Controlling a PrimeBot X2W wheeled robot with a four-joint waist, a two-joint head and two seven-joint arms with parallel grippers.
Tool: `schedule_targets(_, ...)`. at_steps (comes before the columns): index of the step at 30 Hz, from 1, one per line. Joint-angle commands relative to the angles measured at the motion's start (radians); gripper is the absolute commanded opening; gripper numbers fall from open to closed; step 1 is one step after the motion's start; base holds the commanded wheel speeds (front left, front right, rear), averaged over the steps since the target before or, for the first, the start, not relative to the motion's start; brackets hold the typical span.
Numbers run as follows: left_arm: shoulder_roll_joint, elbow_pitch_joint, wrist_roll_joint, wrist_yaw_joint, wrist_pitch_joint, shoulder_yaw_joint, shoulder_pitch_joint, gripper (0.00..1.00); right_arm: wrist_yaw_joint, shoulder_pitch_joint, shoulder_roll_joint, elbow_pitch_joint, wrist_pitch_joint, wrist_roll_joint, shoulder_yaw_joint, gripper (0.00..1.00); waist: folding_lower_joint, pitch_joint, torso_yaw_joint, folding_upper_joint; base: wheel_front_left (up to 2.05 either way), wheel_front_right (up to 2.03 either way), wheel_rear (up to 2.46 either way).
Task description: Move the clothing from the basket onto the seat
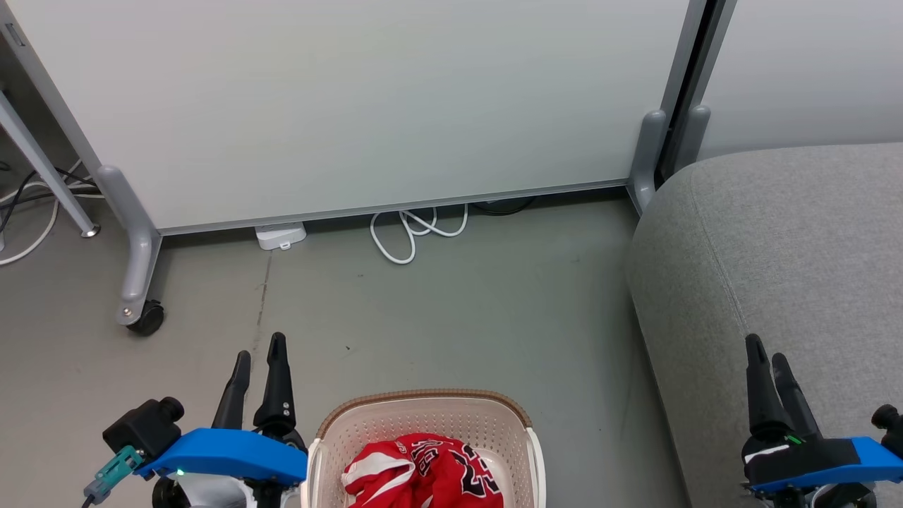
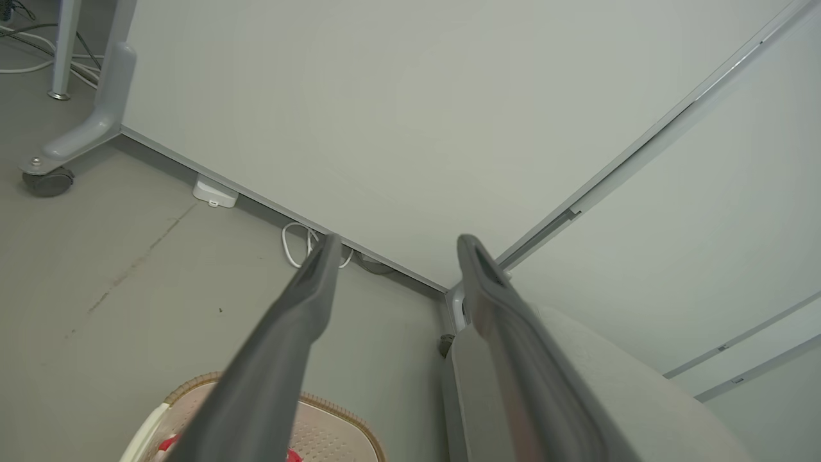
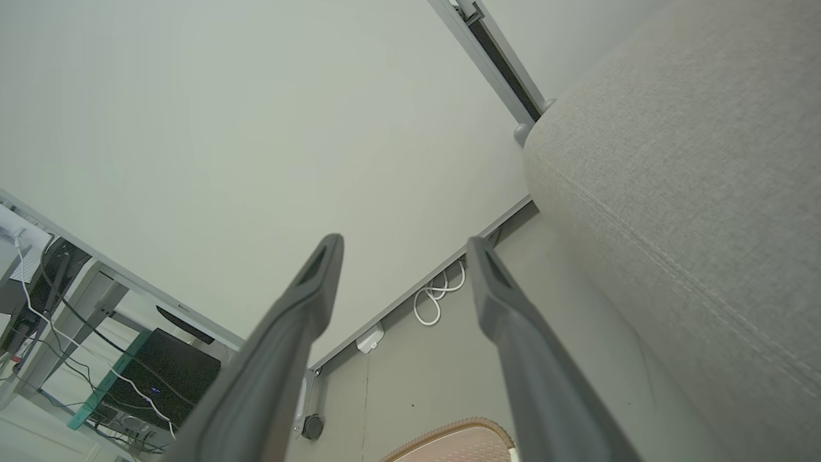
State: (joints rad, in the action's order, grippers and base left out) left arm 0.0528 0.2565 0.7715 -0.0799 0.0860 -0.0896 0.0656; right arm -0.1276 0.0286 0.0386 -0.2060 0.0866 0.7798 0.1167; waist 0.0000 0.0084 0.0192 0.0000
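Red clothing (image 1: 423, 469) lies crumpled in the basket (image 1: 423, 396), which stands on the floor (image 1: 451, 310) between the two arms. Left jaws hover just beside the basket's left rim, and right jaws are well off to its right, by the seat (image 1: 790, 247); both pairs stand apart and empty. I judge the left arm nearer: the heap lies below and right of its jaws, with no clear long axis.

Open floor (image 1: 494, 317) between basket (image 1: 423, 396) and seat (image 1: 790, 240); wheeled panel (image 1: 353, 106) blocks beyond.
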Motion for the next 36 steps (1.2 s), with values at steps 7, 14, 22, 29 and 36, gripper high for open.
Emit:
schedule_targets(7,0.011,-0.009,-0.103,0.003,0.027,-0.022,0.029,1.00,-0.003,-0.002,0.010,0.013,0.027,-0.110,0.000,1.00,0.0000,0.000,0.003,0.0000,0.00,0.00,0.00)
schedule_targets(14,0.015,-0.005,-0.189,0.007,0.047,-0.041,0.033,1.00,-0.003,-0.007,0.010,0.009,0.047,-0.198,0.001,1.00,0.0000,0.000,0.006,0.0000,0.00,0.00,0.00)
schedule_targets(22,0.019,-0.001,-0.275,0.007,0.069,-0.059,0.034,1.00,-0.003,-0.010,0.011,0.003,0.068,-0.291,0.002,1.00,0.0000,-0.001,0.009,0.0000,0.00,0.00,0.00)
schedule_targets(29,0.016,0.004,-0.320,-0.006,0.087,-0.062,0.034,1.00,-0.003,-0.016,0.012,-0.002,0.086,-0.363,0.006,1.00,0.0000,-0.003,0.013,0.0000,0.00,0.00,0.00)
schedule_targets(36,0.013,0.010,-0.374,-0.012,0.103,-0.067,0.036,1.00,-0.003,-0.021,0.012,-0.006,0.102,-0.433,0.009,1.00,0.0000,-0.001,0.019,0.0000,0.00,0.00,0.00)
